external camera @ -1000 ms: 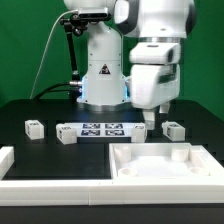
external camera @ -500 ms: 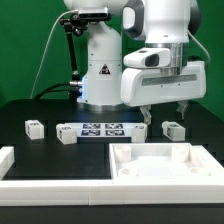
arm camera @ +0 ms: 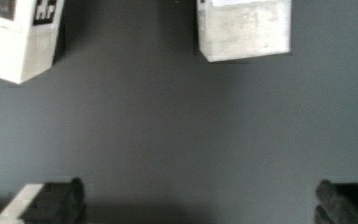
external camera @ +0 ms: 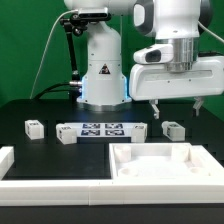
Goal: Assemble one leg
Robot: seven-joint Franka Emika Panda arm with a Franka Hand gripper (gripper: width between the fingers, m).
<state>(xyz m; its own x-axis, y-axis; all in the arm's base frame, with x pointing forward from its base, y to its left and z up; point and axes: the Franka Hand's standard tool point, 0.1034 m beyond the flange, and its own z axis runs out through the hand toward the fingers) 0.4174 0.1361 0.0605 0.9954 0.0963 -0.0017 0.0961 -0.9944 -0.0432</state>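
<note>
Where legs (external camera: 34,127) (external camera: 66,136) (external camera: 140,128) (external camera: 174,130) lie, four show.

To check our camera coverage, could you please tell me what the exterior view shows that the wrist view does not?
Only the exterior view shows the robot base, the marker board, the large white tray piece and all four legs in a row. Only the wrist view looks straight down between the fingertips onto bare table. Both show the open, empty gripper, white legs and the dark table.
</note>
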